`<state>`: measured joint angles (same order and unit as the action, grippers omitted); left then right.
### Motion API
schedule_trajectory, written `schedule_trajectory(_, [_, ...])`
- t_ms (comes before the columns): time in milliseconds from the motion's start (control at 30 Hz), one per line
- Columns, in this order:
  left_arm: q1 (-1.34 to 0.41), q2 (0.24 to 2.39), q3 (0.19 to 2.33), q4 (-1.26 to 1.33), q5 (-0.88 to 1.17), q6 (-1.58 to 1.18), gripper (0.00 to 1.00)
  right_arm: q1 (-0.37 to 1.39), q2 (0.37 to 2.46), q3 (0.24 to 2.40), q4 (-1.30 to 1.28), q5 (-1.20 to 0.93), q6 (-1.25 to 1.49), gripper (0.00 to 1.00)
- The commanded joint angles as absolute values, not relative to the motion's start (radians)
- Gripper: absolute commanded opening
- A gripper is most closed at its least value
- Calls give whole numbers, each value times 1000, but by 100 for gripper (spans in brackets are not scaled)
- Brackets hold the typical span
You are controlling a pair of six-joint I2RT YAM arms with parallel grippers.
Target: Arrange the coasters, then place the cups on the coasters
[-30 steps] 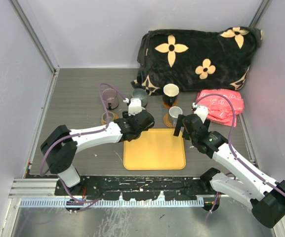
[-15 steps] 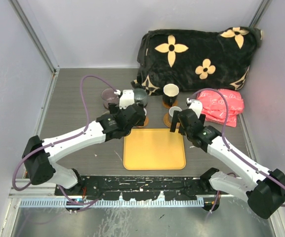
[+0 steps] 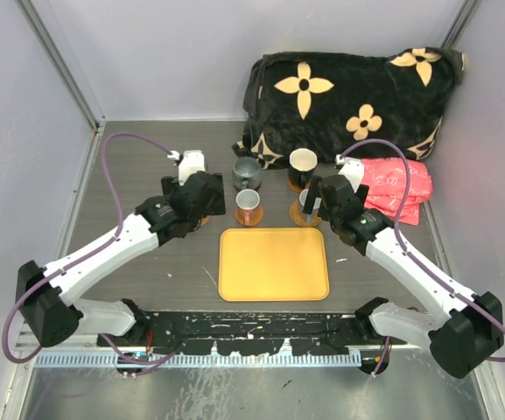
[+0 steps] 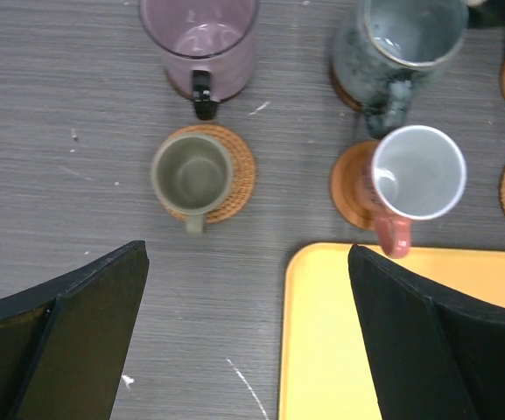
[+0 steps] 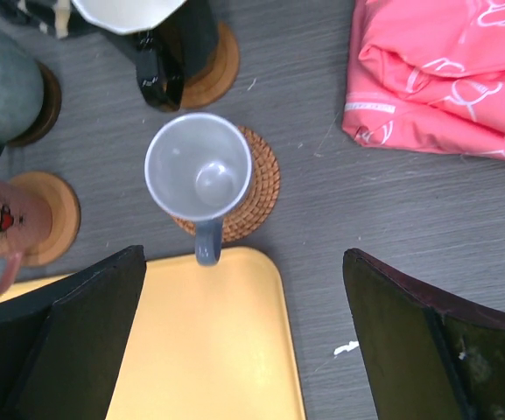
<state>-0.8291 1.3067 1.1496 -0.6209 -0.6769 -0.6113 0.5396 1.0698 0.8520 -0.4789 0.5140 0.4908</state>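
Three pale walls (image 3: 191,52) close in a grey wood-grain tabletop (image 3: 138,166). A black flowered blanket (image 3: 348,96) is heaped at the back, a pink cloth (image 3: 401,188) lies at the right, and a yellow tray (image 3: 274,262) sits near the front. A dark mark on the pink-sided cup (image 4: 418,172) is too small to read. The olive cup (image 4: 192,175) stands upright on a wicker coaster (image 4: 239,175), its handle pointing to the near edge. The grey cup (image 5: 198,166) sits on a woven coaster (image 5: 256,188) with its handle pointing at the tray. The left tool (image 4: 245,262) and right tool (image 5: 243,262) hover above, spread wide and empty.

Cups (image 3: 248,201) crowd the middle — bare tabletop (image 3: 138,166) left, blanket (image 3: 348,87) blocks behind.
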Motion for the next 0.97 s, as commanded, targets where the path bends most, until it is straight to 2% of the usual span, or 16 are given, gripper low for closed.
schedule_trajectory(0, [-754,1225,1125,-604,-625,-557,98,480,1095,924,-458,516,480,100])
schedule_trajectory(133, [-716,1215,1123,-605,-627,-522,98,415,1108,938,-441,459,471,100])
schedule_trajectory(400, [-615,1197,1093,-582,-564,-493,98,346,1183,1004,-485,501,482,100])
schedule_trajectory(933, [-521,1201,1072,-554,-491,-486,98,321,1187,1017,-496,524,497,100])
